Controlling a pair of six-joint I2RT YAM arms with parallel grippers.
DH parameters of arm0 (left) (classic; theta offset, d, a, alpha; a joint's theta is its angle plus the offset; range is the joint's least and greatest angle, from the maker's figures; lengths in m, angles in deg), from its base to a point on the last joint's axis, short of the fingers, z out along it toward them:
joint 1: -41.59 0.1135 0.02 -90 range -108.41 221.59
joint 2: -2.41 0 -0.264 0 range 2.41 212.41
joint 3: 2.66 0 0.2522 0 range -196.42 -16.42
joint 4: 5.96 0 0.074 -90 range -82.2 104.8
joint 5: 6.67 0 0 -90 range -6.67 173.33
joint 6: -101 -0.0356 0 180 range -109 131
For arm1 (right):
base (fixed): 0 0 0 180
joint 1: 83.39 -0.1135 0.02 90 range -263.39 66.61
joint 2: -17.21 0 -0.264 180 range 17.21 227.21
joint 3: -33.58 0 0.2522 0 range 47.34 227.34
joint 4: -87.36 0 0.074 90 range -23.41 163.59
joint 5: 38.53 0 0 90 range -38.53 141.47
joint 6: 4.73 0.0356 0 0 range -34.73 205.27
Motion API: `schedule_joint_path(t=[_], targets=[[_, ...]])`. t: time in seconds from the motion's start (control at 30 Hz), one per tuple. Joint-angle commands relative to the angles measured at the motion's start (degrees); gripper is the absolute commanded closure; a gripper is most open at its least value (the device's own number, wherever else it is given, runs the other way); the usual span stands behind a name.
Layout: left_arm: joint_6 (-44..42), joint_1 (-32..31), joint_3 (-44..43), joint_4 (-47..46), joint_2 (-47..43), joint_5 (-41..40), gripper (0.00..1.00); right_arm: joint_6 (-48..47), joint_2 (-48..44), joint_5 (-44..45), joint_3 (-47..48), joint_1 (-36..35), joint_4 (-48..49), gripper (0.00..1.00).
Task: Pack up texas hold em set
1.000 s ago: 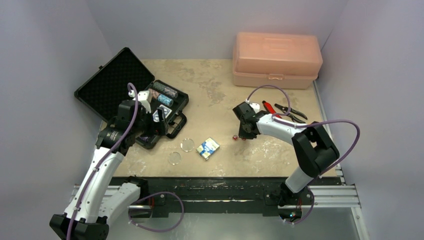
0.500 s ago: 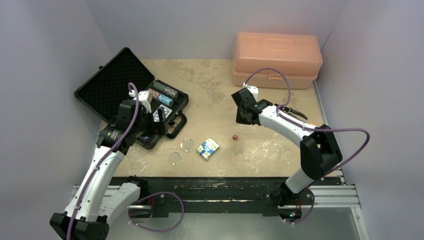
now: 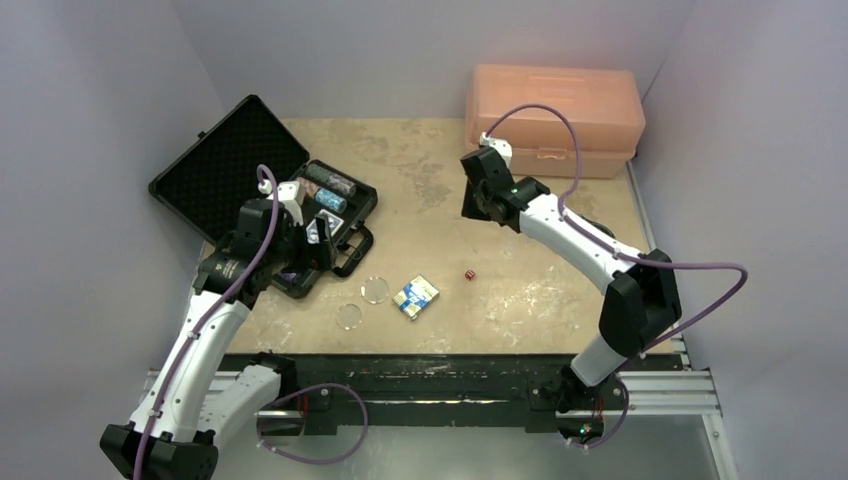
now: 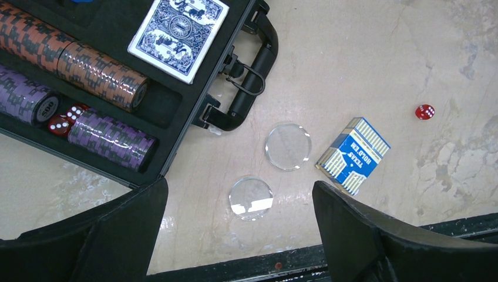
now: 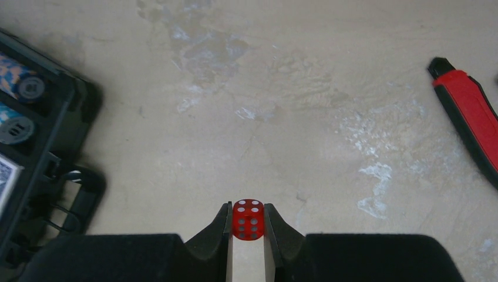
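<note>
1. We see the pink toolbox (image 3: 553,115) parked at one o'clock on the table (image 3: 430,170).
2. The black case (image 3: 235,165) lies open at ten o'clock, with chip rows (image 4: 97,70) and a card deck (image 4: 178,35) inside.
3. Our left gripper (image 3: 320,243) hangs over the case's handle side, jaws wide apart and holding nothing.
4. Our right gripper (image 3: 478,205) is raised towards twelve o'clock, pinching a red die (image 5: 248,220).
5. The boxed deck (image 4: 352,154) lies at six o'clock, with two clear discs (image 4: 288,146) off its nine o'clock.
6. A second die (image 4: 424,111) rests on the table at its two o'clock.

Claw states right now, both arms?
Left claw: open, holding nothing.
Right claw: closed on a red die.
</note>
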Motion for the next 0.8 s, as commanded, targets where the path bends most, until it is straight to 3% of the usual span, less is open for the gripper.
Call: schedule_joint_path(t=[0.0,0.47,0.77], targets=[[-0.80,-0.35,-1.75,-1.33,-0.12,-0.52,0.06,-0.78,2.10,-4.51,6.16,-0.19,3.40,1.00],[-0.58,-0.35,-1.62,-1.07,-1.80,-1.06,0.07,0.18,12.36,-16.36,18.16,-0.32,8.76,1.00],[-0.03,-0.37,-2.30,0.63,-4.85,-7.70,0.09,3.64,19.66,-21.55,26.00,-0.72,13.64,1.00]])
